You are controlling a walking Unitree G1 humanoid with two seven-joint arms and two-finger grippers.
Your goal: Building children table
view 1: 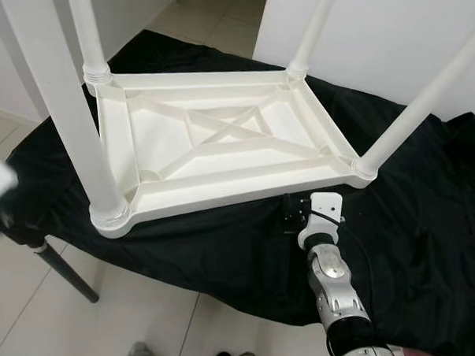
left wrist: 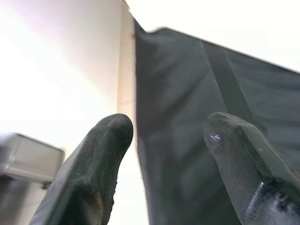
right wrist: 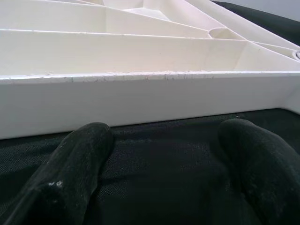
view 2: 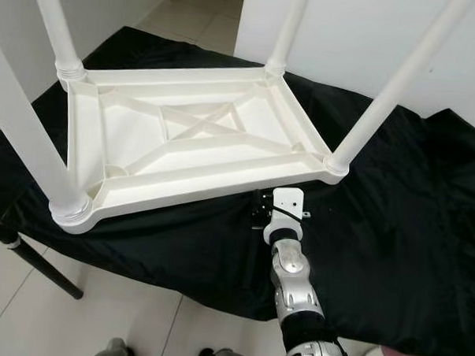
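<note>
Feet: grey shoe tips [view 1: 139,353] show at the near edge of the head views, on the pale tiled floor [view 1: 121,319].
Right arm: silver and jointed, it reaches forward over the near edge of the worktop [view 2: 392,256], which is draped in a black cloth.
Right claw: [right wrist: 164,154] spread – the two black fingers [right wrist: 79,164] stand apart with nothing between them, low over the black cloth and pointing at the near side rim of the children's table. They are near the rim, not touching it.
Children's table: [view 1: 223,142] white plastic, lying upside down on the black cloth, its ribbed underside with crossed braces facing up.
Legs: four white round legs stand up from the corner sockets – the near-left leg [view 1: 74,131], the near-right leg [view 1: 418,107], the far-left leg [view 1: 86,25] and the far-right leg [view 1: 311,31]. All run out of the top of the head views.
Left claw: [left wrist: 168,140] spread, holding nothing; in its wrist view the fingers frame the hanging edge of the black cloth, with a bright wall beyond.
Worktop support: a dark leg [view 1: 68,273] slants down to the floor under the near-left corner.
Background: white walls [view 1: 386,35] behind the worktop, with tiled floor between them at the far side.
</note>
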